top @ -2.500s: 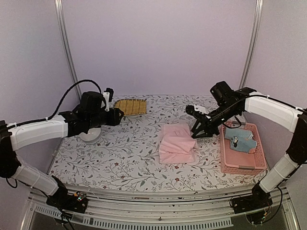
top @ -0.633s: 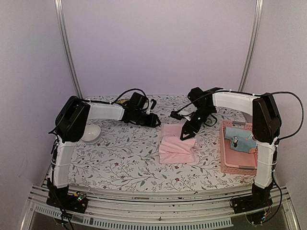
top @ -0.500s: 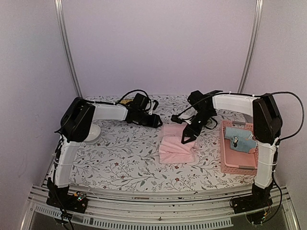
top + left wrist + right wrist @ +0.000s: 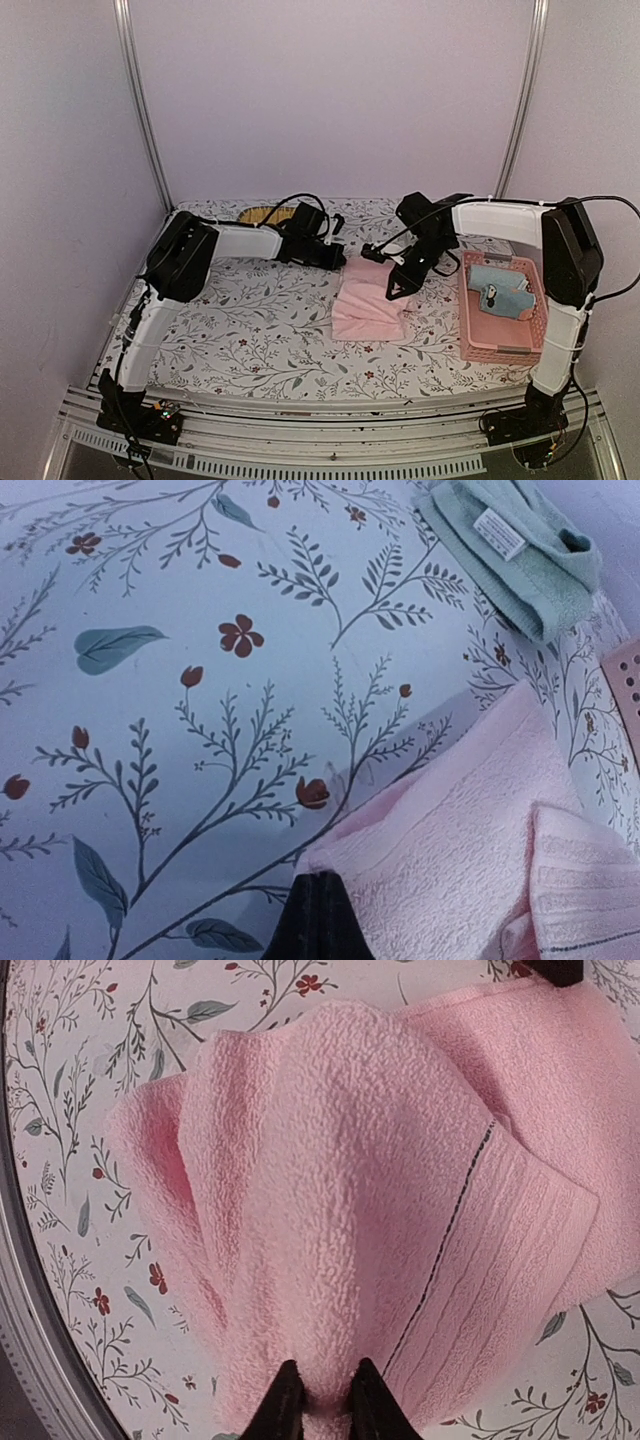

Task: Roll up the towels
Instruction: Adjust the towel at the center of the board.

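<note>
Since the earlier frames, the left gripper (image 4: 318,918) has reached further right to the far left corner of the pink towel (image 4: 366,310), and the right gripper (image 4: 322,1390) has narrowed onto the cloth. The left jaws are fully closed, tips at the towel's edge; whether cloth is caught cannot be told. The right jaws stand slightly apart, pinching a raised fold near the towel's right edge. The towel lies right of the table's (image 4: 250,320) centre, beside the basket (image 4: 500,350) at the right edge.

White arm shells (image 4: 240,239), black joints (image 4: 185,255), looping black cables (image 4: 290,198).
</note>
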Robot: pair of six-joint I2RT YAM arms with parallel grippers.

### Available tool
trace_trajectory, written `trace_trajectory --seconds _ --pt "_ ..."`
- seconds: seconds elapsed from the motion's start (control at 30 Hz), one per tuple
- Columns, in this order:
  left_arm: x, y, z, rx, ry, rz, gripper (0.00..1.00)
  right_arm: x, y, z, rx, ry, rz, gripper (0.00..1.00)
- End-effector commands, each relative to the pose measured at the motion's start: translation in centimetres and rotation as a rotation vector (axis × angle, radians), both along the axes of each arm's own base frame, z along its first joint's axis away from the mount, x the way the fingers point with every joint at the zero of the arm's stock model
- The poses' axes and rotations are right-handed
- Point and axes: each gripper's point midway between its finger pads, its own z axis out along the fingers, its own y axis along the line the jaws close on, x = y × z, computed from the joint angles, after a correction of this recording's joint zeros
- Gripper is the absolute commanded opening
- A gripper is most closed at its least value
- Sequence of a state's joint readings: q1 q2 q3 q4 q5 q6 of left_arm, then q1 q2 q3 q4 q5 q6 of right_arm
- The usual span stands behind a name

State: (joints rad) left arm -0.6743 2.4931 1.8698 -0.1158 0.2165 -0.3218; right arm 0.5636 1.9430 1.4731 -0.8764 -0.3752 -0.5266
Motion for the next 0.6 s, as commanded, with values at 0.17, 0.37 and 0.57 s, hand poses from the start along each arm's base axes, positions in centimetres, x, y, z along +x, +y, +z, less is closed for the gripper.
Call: trace_trajectory --seconds 0.17,0.37,0.57 --pt "1.8 5.5 6.0 -0.014 -0.119 0.163 0.00 5.9 -0.8 3.7 -0.004 -0.186 -0.080 0.03" --pt "0.4 16.5 19.0 -0.118 -0.294 0.378 0.00 12.9 0.0 15.5 0.102 -0.476 -0.127 0.02" --pt "-6.7 21.1 21.8 -0.161 -0.297 0.411 0.00 5.6 2.1 21.9 0.341 -0.556 0.118 0.05"
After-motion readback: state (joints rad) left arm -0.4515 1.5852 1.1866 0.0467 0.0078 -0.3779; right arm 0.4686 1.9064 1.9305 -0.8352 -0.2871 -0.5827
